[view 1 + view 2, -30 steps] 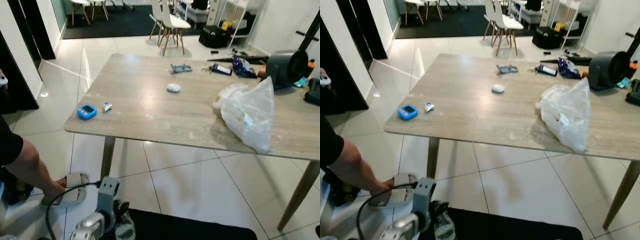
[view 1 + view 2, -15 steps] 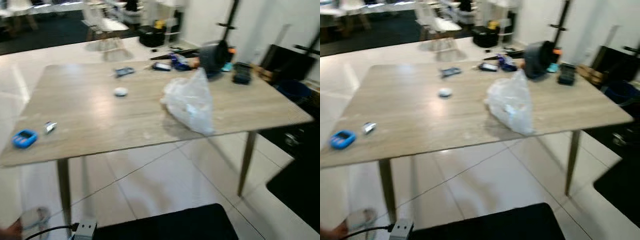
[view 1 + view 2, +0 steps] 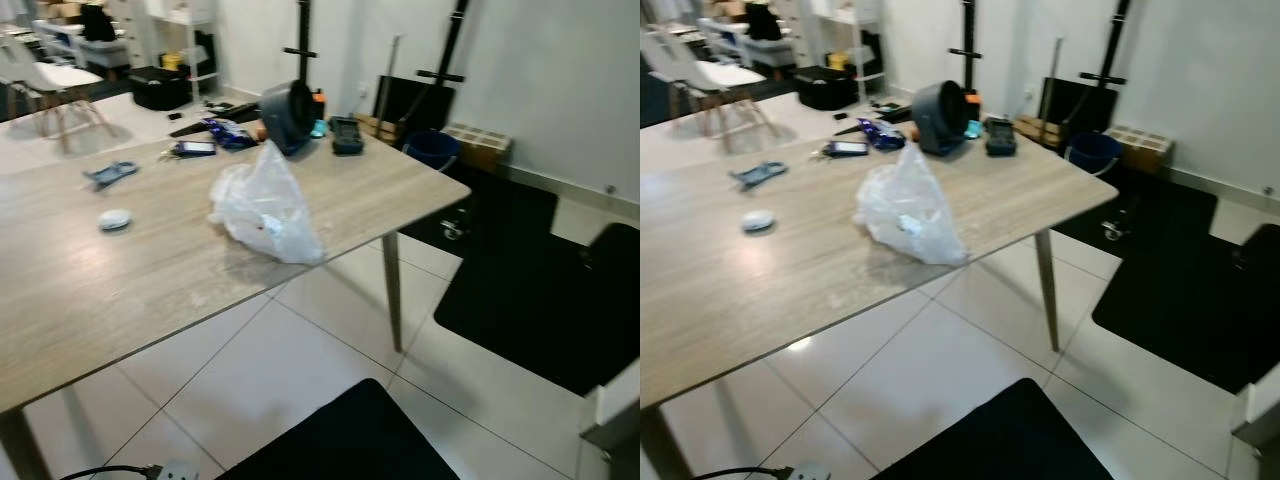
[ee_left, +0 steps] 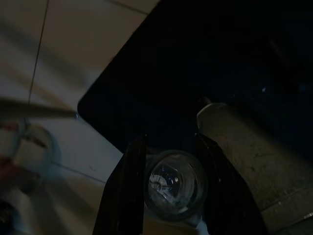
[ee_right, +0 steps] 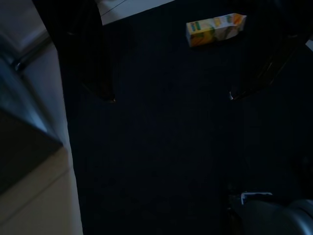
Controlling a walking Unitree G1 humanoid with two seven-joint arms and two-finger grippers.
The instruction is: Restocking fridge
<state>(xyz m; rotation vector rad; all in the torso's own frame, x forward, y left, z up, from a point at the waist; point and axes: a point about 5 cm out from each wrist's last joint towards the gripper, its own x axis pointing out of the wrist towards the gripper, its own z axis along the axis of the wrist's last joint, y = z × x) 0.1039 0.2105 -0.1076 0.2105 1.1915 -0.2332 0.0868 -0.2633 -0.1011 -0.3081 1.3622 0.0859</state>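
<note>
Gripping clear bottle [image 4: 176, 183] btwn fingers, left tool [image 4: 168, 161], right tool [image 5: 171, 98] spread over mat, carton [image 5: 214, 28] ahead

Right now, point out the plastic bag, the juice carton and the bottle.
plastic bag [image 3: 265, 212]: left eye view, middle of the bag.
juice carton [image 5: 214, 28]: right wrist view, its side.
bottle [image 4: 175, 184]: left wrist view, its clear end.

Showing evenly bright, soft indoor light in both head views, slightly smeared throughout. Catching a pale sheen along the long light-wood table [image 3: 150, 270] and on the white floor tiles [image 3: 940, 370]. Sinking into deep gloom in both wrist views over the black floor mat [image 5: 161, 161], with streaky blur across the lit tiles at the left wrist view's edge.
</note>
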